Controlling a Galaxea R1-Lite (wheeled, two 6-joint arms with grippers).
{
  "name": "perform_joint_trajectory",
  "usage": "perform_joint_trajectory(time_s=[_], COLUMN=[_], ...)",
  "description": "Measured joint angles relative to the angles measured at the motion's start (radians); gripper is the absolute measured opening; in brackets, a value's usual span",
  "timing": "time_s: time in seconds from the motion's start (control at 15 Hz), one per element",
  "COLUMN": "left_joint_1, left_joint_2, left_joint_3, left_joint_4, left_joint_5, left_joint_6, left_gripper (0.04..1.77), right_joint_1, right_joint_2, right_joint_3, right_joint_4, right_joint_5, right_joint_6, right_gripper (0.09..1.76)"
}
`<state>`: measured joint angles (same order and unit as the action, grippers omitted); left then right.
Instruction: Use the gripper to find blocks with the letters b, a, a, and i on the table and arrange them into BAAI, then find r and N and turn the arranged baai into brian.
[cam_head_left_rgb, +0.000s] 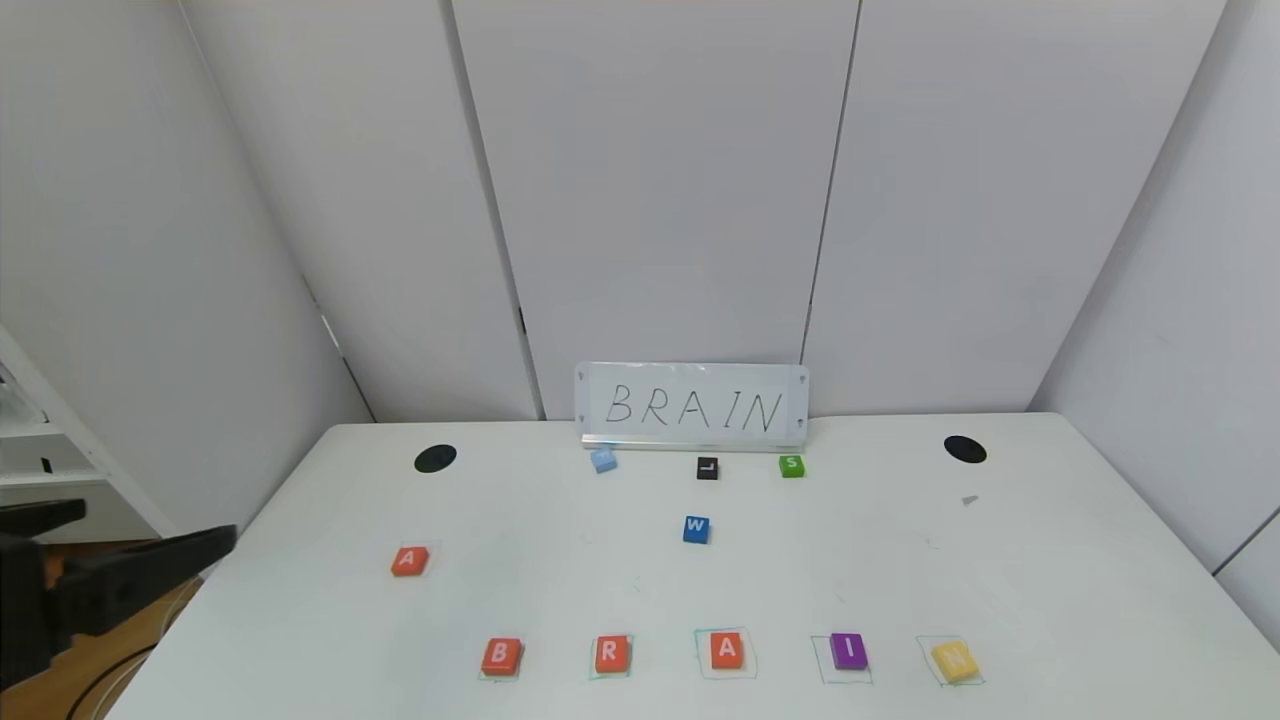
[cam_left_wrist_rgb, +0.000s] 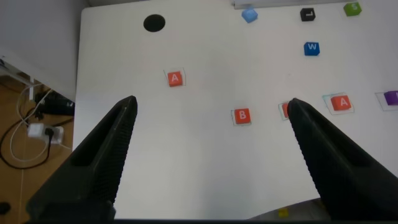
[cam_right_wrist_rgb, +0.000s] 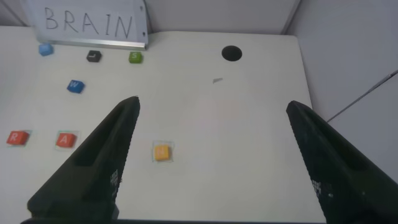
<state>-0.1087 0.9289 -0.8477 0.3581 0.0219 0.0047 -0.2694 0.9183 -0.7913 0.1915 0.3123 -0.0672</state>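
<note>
Along the front of the white table (cam_head_left_rgb: 640, 590) a row of blocks reads B (cam_head_left_rgb: 501, 656), R (cam_head_left_rgb: 611, 653), A (cam_head_left_rgb: 727, 649), purple I (cam_head_left_rgb: 849, 650), yellow N (cam_head_left_rgb: 955, 661), each on a green drawn square. A second orange A (cam_head_left_rgb: 409, 561) lies apart at the left. My left gripper (cam_head_left_rgb: 160, 525) hangs open and empty off the table's left edge. In the left wrist view it (cam_left_wrist_rgb: 211, 102) frames the B (cam_left_wrist_rgb: 242, 116) from high up. My right gripper (cam_right_wrist_rgb: 212, 104) is open and empty, high above the N (cam_right_wrist_rgb: 161, 152), and is out of the head view.
A sign reading BRAIN (cam_head_left_rgb: 692, 405) stands at the back. In front of it lie a light blue block (cam_head_left_rgb: 603, 459), a black L (cam_head_left_rgb: 707, 468), a green S (cam_head_left_rgb: 791, 465) and a blue W (cam_head_left_rgb: 696, 529). Two black holes (cam_head_left_rgb: 435, 458) (cam_head_left_rgb: 964, 449) sit at the back corners.
</note>
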Motion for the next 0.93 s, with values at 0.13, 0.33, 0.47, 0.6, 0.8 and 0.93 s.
perform_joint_trajectory(time_s=[0.13,0.33,0.47,0.6,0.8,0.93], left_joint_1=[0.005,0.005,0.005,0.010,0.023,0.046], left_joint_2=[-0.129,-0.319,-0.430,-0.521,-0.613,-0.637], left_joint_3=[-0.001,-0.018,-0.046,-0.068,-0.083,-0.096], left_joint_4=[0.018,0.028,0.034,0.054,0.064,0.072], left_joint_5=[-0.002,-0.012,-0.024,-0.047,-0.031,-0.028], left_joint_6=[0.005,0.026,0.056,0.072,0.028,0.021], left_gripper=[1.72,1.72,1.72,1.72,1.72,1.72], right_joint_1=[0.026,0.149,0.216,0.244,0.257,0.261], right_joint_2=[-0.187,-0.433,-0.554,-0.656,-0.787,-0.861], right_joint_3=[-0.007,-0.073,-0.137,-0.166,-0.168,-0.150], right_joint_4=[0.100,0.306,0.406,0.430,0.435,0.437], right_joint_5=[0.048,0.080,0.085,0.086,0.056,0.012], right_joint_6=[-0.006,-0.013,-0.028,-0.045,-0.057,-0.059], right_gripper=[1.70,1.70,1.70,1.70,1.70,1.70])
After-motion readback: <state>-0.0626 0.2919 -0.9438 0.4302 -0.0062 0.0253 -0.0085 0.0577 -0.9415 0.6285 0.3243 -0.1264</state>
